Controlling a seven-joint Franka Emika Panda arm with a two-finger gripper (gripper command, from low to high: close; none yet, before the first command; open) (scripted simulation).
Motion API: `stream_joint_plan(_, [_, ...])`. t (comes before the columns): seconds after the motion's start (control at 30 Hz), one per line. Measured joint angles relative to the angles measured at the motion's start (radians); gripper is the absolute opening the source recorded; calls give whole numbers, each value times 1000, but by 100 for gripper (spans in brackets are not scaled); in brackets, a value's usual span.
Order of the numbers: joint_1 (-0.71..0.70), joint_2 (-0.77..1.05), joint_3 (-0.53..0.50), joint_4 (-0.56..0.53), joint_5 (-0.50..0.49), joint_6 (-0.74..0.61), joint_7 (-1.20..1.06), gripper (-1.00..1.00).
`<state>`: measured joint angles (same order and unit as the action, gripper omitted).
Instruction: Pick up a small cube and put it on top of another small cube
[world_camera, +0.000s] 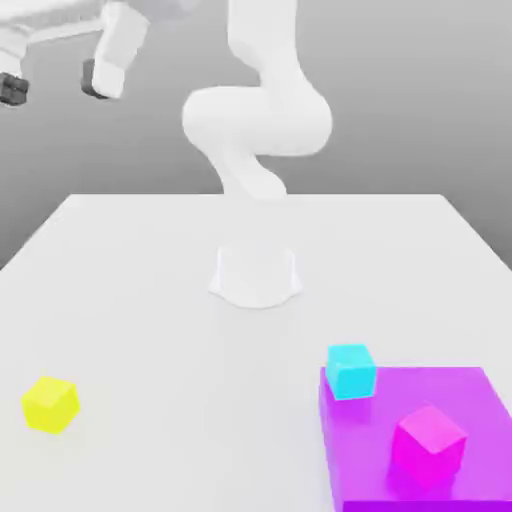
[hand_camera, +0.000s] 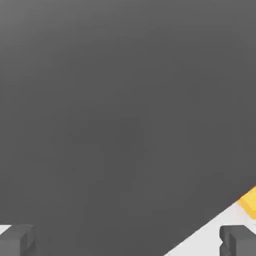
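Cube (world_camera: 50, 404) well apart from fingers (world_camera: 97, 80).

A white table (world_camera: 120, 290) stands against a plain grey backdrop (world_camera: 420, 90).

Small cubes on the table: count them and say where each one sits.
3. The yellow cube sits alone on the table at the exterior view's left; the cyan cube and the magenta cube rest on the purple block at its right.

table (world_camera: 150, 280): white | on it: yellow cube (world_camera: 50, 404), purple block (world_camera: 470, 400), arm base (world_camera: 255, 275)
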<state>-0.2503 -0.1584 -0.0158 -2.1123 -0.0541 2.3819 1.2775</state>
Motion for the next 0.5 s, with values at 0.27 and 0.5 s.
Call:
stream_joint_plan(0.27, [-86,290,-50,85,22,38,185,0])
stream_joint_plan(0.5, [-143,545,-98,159,96,71,311,0])
